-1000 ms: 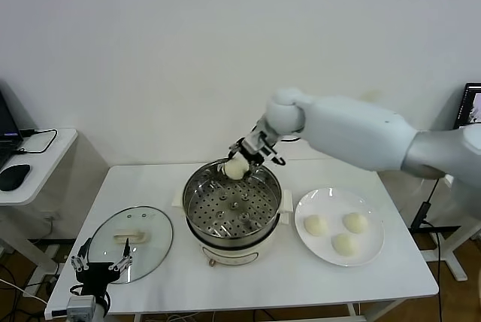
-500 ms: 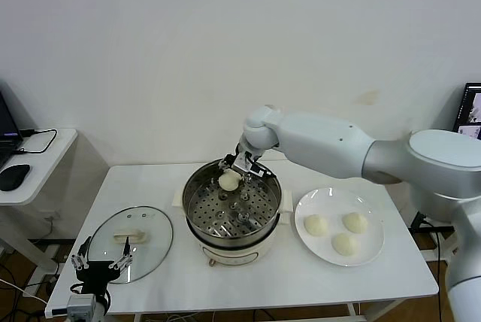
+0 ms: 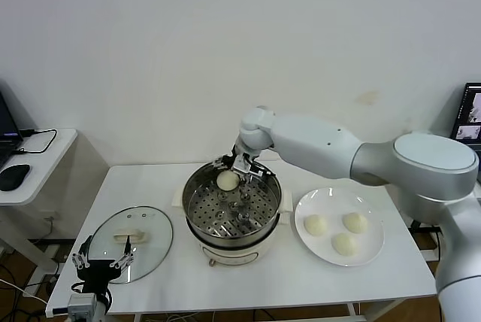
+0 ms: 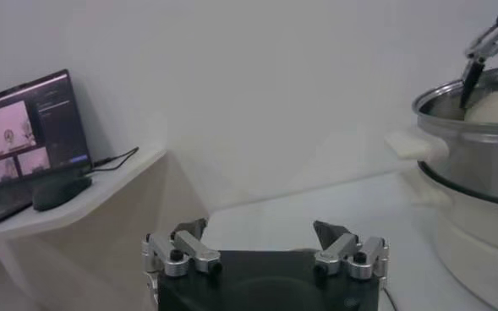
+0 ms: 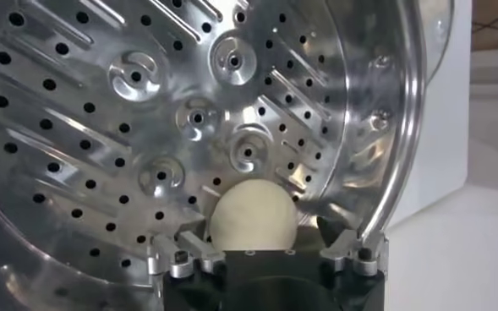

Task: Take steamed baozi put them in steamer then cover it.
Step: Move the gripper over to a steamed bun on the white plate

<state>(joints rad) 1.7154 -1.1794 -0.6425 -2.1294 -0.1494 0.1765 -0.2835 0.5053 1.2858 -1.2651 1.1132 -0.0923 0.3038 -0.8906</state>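
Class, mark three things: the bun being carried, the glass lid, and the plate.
bun [image 3: 228, 180], head view, its top.
glass lid [image 3: 131, 233], head view, the glass beside its handle.
plate [image 3: 331, 202], head view, bare far part.

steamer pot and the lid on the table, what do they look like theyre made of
The steamer pot looks like polished stainless steel: mirror-shiny, with a perforated tray, on a cream base, probably plastic. The cover looks like clear glass, see-through, with a metal rim and a cream handle.

Right pincer closed, arm extended forward; left pincer parked low, spread.
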